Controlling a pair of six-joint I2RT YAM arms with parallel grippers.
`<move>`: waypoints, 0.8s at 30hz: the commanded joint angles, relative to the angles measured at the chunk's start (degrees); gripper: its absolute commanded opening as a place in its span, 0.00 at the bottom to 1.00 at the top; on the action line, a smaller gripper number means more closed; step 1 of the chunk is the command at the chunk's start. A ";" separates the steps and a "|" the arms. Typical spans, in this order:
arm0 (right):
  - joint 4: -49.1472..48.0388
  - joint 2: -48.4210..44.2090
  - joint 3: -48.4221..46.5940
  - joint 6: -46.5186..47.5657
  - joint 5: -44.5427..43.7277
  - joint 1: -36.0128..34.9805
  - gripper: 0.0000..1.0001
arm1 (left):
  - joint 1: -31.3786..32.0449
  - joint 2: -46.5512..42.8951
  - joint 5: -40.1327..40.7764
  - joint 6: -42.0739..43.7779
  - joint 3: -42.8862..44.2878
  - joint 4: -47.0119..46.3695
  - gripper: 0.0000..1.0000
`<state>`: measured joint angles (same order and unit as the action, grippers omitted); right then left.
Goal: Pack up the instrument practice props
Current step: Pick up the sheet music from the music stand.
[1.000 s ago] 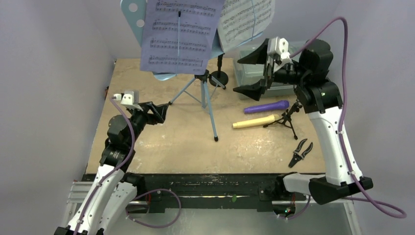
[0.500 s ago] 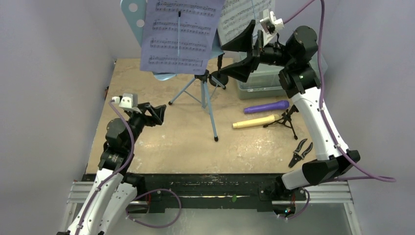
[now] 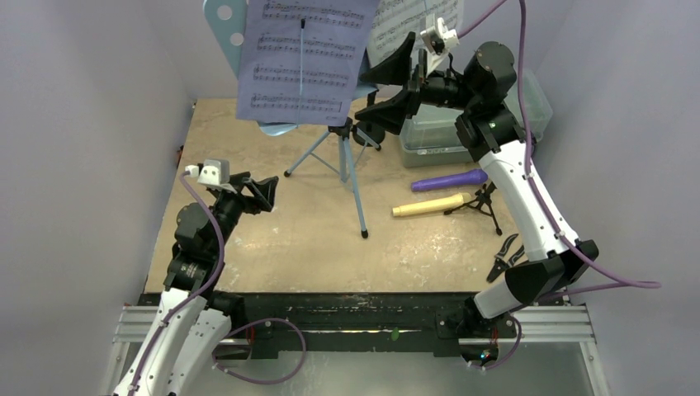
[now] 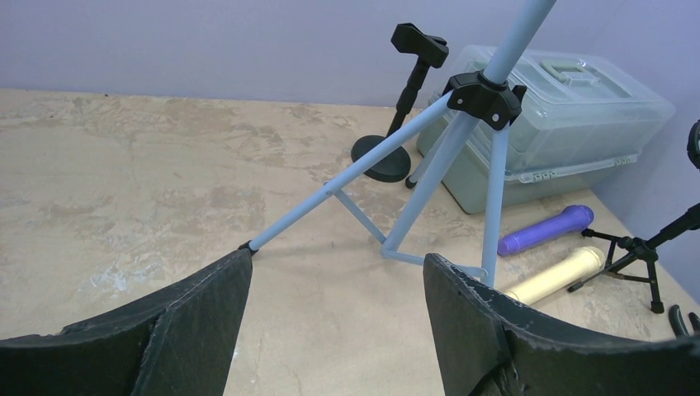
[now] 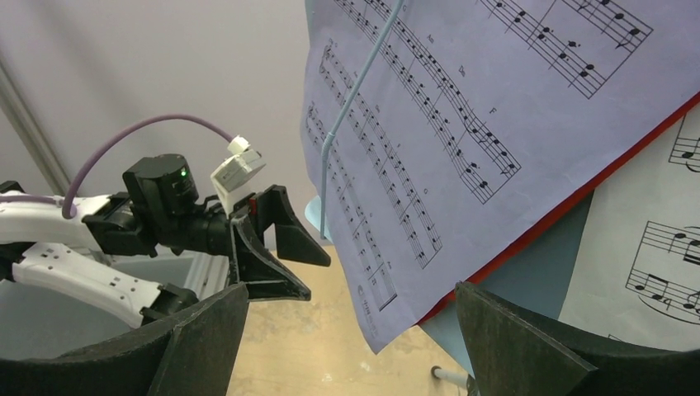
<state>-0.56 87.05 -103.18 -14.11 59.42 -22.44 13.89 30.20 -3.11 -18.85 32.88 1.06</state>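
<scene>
The right gripper is raised to the lower right corner of the printed sheet music, its jaws spread wide and empty. The sheet leans on the light-blue music rest, with the thin edge of a red folder showing behind it. The left gripper hovers well above the bench beside the tripod legs, jaws partly open and holding nothing. The main risk is probably the stand: it looks top-heavy on slim legs and nothing steadies it, so a sideways nudge from the right jaws could tip it over. A pinch that catches only the front page may let the folder slide off. The purple microphone, cream microphone and a tripod mic holder lie right of the stand, where falling pieces could scatter them.
</scene>
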 commanded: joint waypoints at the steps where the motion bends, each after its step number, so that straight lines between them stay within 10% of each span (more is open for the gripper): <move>1: -3.55 -0.36 -1.31 -1.49 1.69 -0.96 0.98 | 0.08 -0.58 0.06 0.64 -0.70 -1.16 0.75; 12: -15.56 -1.11 0.96 -13.24 6.43 -1.94 0.93 | 0.08 -0.66 0.22 0.66 -0.72 -1.15 0.75; 24: 5.18 -1.66 -1.07 2.32 -10.22 -1.92 0.98 | 0.08 -0.93 0.21 0.65 -0.71 -1.16 0.75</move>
<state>1.13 86.83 -102.96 -15.05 53.49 -24.23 13.89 29.85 -3.11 -18.85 32.88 1.06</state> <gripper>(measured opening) 0.973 0.751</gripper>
